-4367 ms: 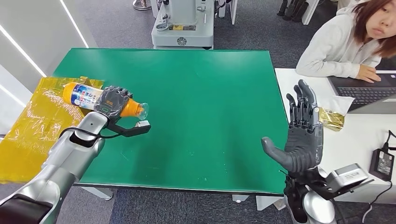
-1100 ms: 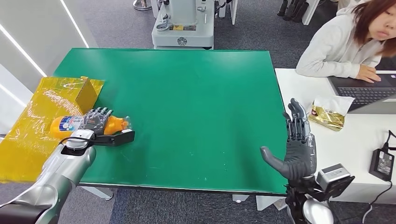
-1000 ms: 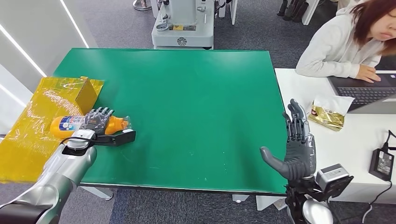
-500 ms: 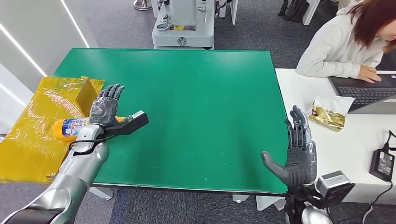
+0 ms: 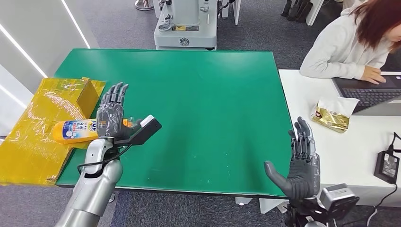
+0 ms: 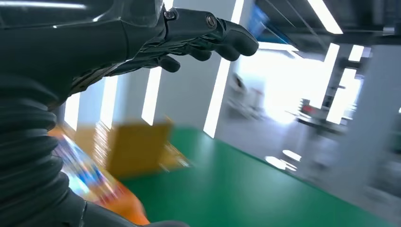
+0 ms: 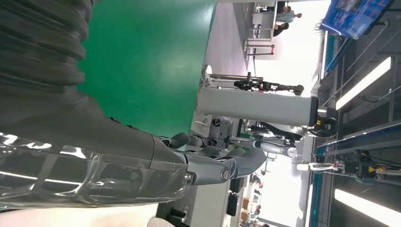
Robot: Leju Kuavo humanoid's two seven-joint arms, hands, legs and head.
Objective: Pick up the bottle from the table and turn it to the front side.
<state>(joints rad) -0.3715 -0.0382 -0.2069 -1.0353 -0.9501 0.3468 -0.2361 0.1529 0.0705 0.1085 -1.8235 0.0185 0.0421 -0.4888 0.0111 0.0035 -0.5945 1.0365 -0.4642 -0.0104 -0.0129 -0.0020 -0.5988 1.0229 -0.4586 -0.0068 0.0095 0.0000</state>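
Note:
An orange bottle (image 5: 74, 131) with a blue and white label lies on its side at the left edge of the green table (image 5: 198, 109), partly on yellow plastic. My left hand (image 5: 111, 112) is lifted just past it toward the table's middle, fingers spread, holding nothing. In the left wrist view the bottle (image 6: 97, 182) is a blur below the spread fingers (image 6: 208, 35). My right hand (image 5: 300, 160) hovers open at the table's near right corner, fingers up and apart.
Yellow plastic sheeting (image 5: 33, 127) and a small cardboard box (image 5: 87, 94) sit at the table's left side. A person works at a laptop (image 5: 373, 97) on the white desk to the right, beside a gold snack bag (image 5: 331, 116). A grey machine base (image 5: 185, 28) stands beyond the table.
My left hand let go of the bottle, opened and rose off it; the bottle stays lying at the table's left edge. My right hand sank slightly toward the near edge.

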